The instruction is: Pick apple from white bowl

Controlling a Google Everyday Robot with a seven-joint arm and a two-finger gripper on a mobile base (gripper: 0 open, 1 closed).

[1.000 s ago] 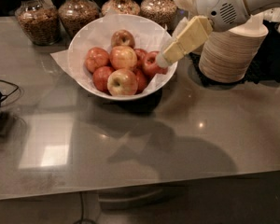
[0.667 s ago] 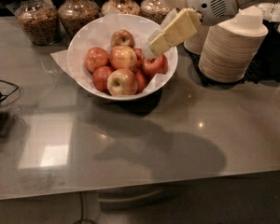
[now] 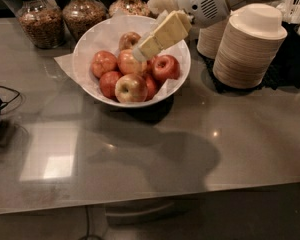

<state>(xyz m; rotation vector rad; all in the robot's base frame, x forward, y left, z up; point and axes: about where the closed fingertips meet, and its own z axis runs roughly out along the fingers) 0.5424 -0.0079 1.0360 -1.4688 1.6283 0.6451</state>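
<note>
Gripper [image 3: 141, 52] hovers right at apple [image 3: 126, 64], mid-pile in white bowl [image 3: 85, 49] | open or closed: open | risk: off-centre pinch, round apple rolls away among neighbours

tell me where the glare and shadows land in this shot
Camera view: a bright rectangular glare patch lies on the counter at front left; a broad soft shadow darkens the counter in front of the white bowl; the gripper, lit pale, points down at the apple in the bowl; the background behind the jars is dark.
</note>
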